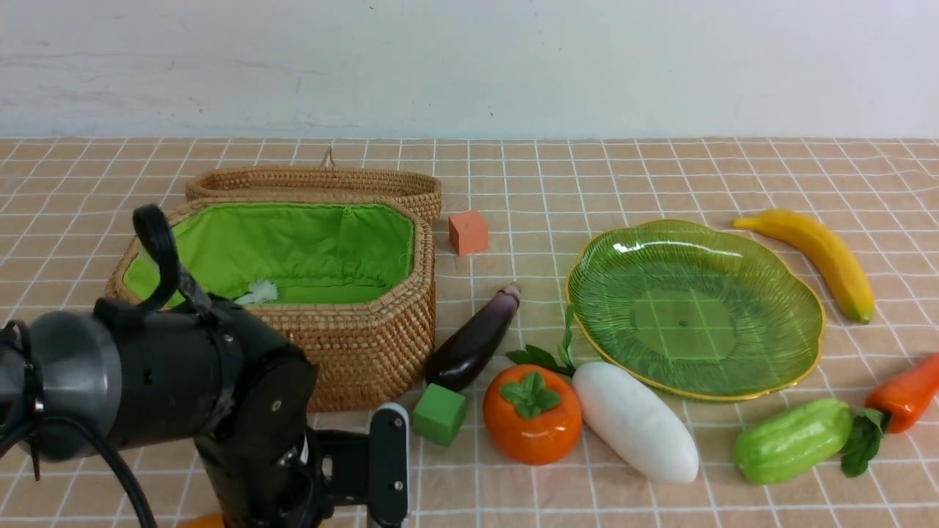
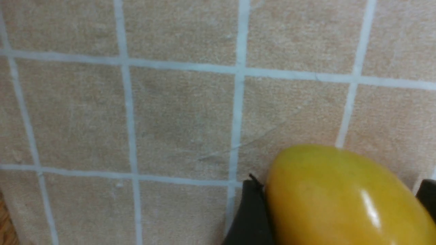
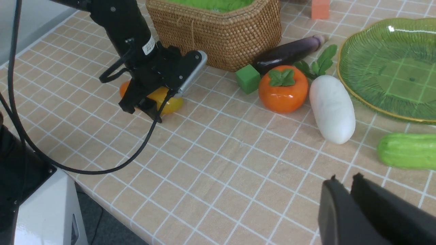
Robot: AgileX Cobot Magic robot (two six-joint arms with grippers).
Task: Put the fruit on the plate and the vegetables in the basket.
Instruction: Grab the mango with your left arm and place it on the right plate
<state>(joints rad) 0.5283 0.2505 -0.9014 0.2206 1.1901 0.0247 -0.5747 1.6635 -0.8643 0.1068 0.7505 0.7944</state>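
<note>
The basket (image 1: 367, 345) sat left on the worktop (image 1: 587, 183), the plate (image 1: 697, 308) right. Between them lay the eggplant (image 1: 473, 341), with the persimmon (image 1: 532, 422) and radish (image 1: 634, 422) before it. The cucumber (image 1: 792, 440) and pepper (image 1: 906, 392) lay before the plate's right side, the banana (image 1: 821, 253) behind its right.

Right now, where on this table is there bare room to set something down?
The plate is bare. The far cloth behind the basket and plate is open too, and so is the near strip between mango and cucumber. Crowded: the gap between basket and plate, filled by eggplant, green cube, persimmon and radish.
</note>
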